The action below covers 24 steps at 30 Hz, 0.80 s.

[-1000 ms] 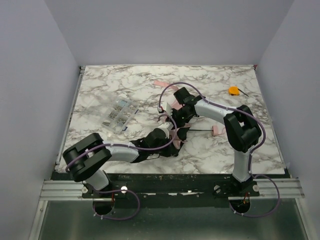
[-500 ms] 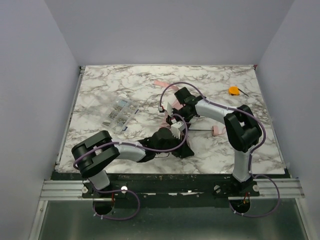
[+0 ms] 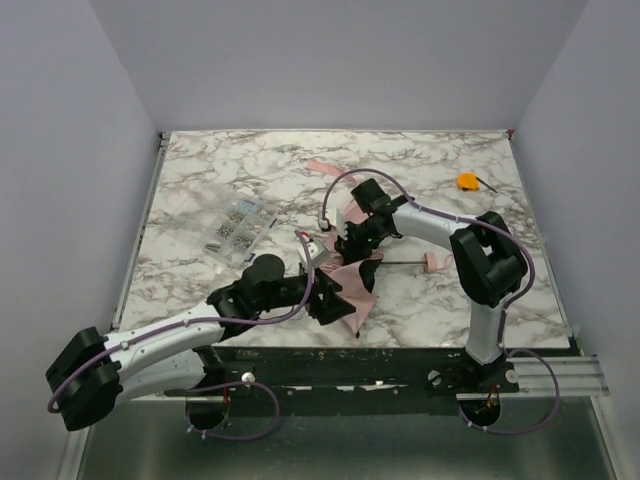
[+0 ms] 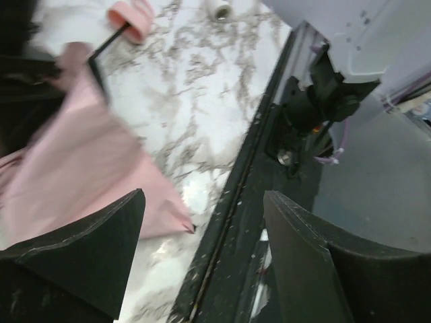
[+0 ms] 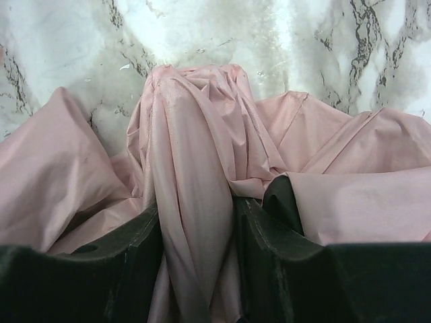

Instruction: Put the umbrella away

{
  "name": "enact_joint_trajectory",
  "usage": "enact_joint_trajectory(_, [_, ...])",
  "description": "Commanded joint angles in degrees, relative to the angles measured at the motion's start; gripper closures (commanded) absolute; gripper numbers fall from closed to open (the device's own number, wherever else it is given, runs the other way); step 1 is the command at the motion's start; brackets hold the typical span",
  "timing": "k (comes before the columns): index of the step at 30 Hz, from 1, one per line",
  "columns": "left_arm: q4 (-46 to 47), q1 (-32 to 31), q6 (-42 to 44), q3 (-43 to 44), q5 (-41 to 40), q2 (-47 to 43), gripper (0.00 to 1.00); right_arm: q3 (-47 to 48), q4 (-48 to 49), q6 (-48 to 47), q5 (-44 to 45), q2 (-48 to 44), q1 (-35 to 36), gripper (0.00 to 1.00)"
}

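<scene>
- Left gripper [image 4: 203, 199] gapes wide, holding nothing; right gripper [image 5: 196, 219] pinches a gathered fold of the umbrella [image 3: 352, 285].
- Best judged: hold that pinch firm while the free jaws take a fresh fold, gathering panels toward the shaft.
- Loose canopy bunches at the centre of the top view between both grippers, handle [image 3: 432, 263] pointing right.
- In the left wrist view, fabric lies at frame left, outside the jaws.

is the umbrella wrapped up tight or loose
Loose: the umbrella lies on the table in crumpled, spread pink panels, one fold pinched in the right gripper.
</scene>
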Motion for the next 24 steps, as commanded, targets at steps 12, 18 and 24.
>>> enact_joint_trajectory(12, [-15.9, 20.3, -0.8, 3.6, -2.5, -2.0, 0.12, -5.2, -6.0, -8.5, -3.6, -3.5, 0.8, 0.47])
enact_joint_trajectory(18, [-16.0, 28.7, -4.8, 11.0, 5.7, 8.3, 0.13, 0.3, -11.2, -10.4, -6.8, -8.4, 0.8, 0.28])
enact_joint_trajectory(24, [-17.6, 31.2, -3.2, 18.8, 4.2, 14.8, 0.14, 4.2, -16.3, -11.1, -8.8, -12.4, 0.8, 0.2])
